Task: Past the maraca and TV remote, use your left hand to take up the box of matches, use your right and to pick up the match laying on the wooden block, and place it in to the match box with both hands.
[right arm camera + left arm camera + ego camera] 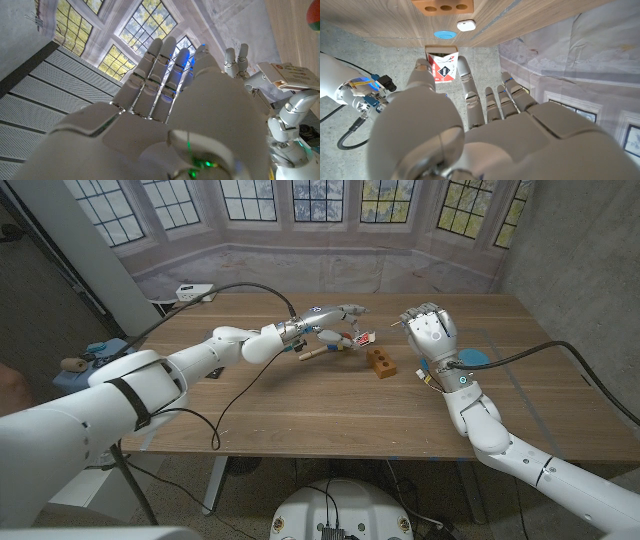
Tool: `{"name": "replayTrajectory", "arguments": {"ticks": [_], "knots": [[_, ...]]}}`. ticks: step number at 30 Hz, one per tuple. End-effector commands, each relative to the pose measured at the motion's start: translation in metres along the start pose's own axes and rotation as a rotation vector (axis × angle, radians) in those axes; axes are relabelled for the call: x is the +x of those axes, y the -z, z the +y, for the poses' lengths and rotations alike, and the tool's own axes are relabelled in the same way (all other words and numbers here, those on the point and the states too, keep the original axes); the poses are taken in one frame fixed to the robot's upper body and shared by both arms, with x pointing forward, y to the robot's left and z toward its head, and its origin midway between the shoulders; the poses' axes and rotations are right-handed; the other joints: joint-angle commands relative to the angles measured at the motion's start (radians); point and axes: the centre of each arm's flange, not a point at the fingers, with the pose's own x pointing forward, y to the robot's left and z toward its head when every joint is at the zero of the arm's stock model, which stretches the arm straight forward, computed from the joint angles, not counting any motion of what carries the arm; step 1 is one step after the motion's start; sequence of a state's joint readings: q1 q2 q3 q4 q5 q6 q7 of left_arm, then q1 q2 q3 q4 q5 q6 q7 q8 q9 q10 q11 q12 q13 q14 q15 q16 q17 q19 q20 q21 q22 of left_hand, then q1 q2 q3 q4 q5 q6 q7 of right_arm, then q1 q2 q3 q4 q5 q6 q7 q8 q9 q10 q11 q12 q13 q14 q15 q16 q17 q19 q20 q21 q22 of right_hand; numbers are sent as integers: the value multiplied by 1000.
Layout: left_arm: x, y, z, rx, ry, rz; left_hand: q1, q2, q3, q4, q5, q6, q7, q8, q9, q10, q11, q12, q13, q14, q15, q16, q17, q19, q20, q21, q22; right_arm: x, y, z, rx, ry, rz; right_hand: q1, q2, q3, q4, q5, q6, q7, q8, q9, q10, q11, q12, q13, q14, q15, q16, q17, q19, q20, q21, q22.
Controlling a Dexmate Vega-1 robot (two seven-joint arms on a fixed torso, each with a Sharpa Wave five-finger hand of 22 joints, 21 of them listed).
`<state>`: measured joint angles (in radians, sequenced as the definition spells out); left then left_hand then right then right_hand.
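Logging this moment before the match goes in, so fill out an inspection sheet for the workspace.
Surface: wooden table.
Job's things: match box pinched in the left hand; wooden block on the table; match too small to tell.
Clutter: maraca, blue disc, white item at the far corner.
Hands: left holds the match box over the table; right hand raised beside the block, grasp unclear.
Cables: black cable loops over the table.
Surroundings: window backdrop.
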<state>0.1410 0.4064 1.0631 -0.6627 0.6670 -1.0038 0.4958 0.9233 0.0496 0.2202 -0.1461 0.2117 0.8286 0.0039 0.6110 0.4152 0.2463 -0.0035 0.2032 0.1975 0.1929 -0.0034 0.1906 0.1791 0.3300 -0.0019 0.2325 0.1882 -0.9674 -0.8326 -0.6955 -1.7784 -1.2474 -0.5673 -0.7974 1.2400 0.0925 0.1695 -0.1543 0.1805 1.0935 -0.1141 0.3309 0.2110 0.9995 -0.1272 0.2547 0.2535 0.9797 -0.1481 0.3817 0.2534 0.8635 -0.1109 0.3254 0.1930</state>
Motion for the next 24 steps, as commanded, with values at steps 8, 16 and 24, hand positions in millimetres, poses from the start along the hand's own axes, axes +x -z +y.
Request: {"name": "replayTrajectory", "arguments": {"ticks": [8, 16, 24], "knots": [[6, 2, 5, -1, 8, -10, 26, 34, -1, 1, 7, 1, -2, 7, 2, -3, 0, 0, 1, -1, 2, -2, 2, -3, 0, -5, 5, 5, 2, -1, -46, 17, -49, 9, 3, -6, 1, 2, 13, -2, 6, 1, 6, -2, -7, 2, 4, -86, -5, 7, -11, -73, 7, 5], [8, 2, 5, -7, 9, -9, 26, 34, -1, 0, 7, -2, -2, 7, 3, -3, 2, 0, 1, -1, 2, -2, 2, -3, -1, -5, 5, 9, 3, -4, -66, 31, -54, 14, 2, -7, 0, 2, 14, -2, 5, 1, 7, -3, -8, 3, 4, -89, -6, 8, -12, -74, 9, 5], [11, 0, 7, -6, 10, -18, 25, 35, -2, 1, 7, -2, 0, 8, 2, -3, 1, 0, 1, -2, 2, -2, 3, -3, -1, -5, 5, 11, 4, -7, -74, 47, -66, 18, 2, -7, -1, 3, 15, -4, 4, 1, 7, -7, -9, 4, 6, -90, -5, 10, -16, -76, 10, 5]]}}
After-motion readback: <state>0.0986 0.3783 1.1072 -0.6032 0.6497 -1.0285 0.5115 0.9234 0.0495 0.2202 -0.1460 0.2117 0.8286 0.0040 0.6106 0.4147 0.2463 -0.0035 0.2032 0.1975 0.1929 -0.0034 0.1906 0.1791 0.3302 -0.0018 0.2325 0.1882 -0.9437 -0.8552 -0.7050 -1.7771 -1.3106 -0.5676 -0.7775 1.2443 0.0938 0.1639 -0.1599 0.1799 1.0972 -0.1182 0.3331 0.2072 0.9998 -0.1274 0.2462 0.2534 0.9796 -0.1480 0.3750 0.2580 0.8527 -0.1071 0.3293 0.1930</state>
